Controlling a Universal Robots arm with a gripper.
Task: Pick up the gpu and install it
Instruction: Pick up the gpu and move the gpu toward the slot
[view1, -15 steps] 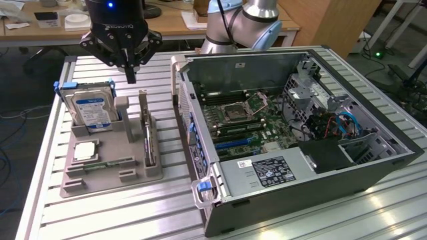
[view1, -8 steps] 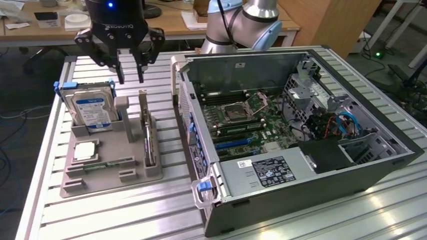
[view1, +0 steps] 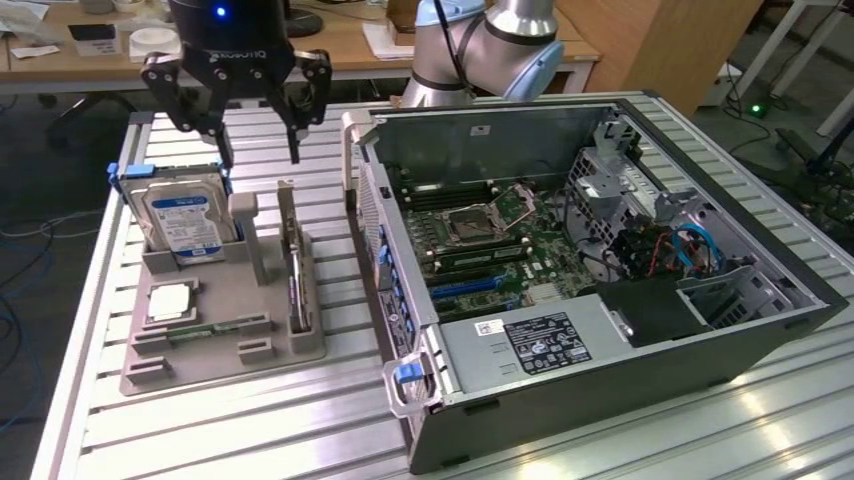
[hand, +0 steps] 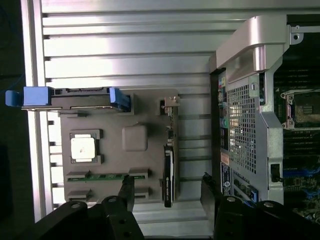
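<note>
Exterior view. High over the gpu's side of a grey tray (view1: 200, 368), the gripper (view1: 259, 157), its 2 fingers spread wide, nothing between them, touching nothing. Under the tray, a slatted metal table (view1: 267, 430), with the tray toward the table edge at the exterior view's left. On its long edge in a slot along the tray's side nearest the computer case (view1: 601, 390), the gpu (view1: 296, 290): thin, dark, upright, not installed. At the tray's far corner away from the case, a hard drive (view1: 187, 225) with a blue label, upright in its own slot, blue clips at its ends. Between hard drive and gpu, a short grey post (view1: 244, 215). Flat on the tray nearer the camera, 1 square processor chip (view1: 172, 300) and, just beside it, a narrow green memory stick (view1: 210, 328). On the table's half at the exterior view's right, the case lying open, motherboard (view1: 494, 240) exposed, near the tray but apart from it.

Wrist view. Straight down onto the tray (hand: 145, 107) and table (hand: 125, 55). The gripper (hand: 166, 192) with 2 dark fingers (hand: 126, 190) well apart, 1 on either side of the gpu (hand: 169, 165), here a thin dark strip seen edge-on. Also seen: the hard drive (hand: 80, 95), post (hand: 134, 137), processor chip (hand: 82, 148), memory stick (hand: 107, 176) and computer case (hand: 250, 100).
</note>
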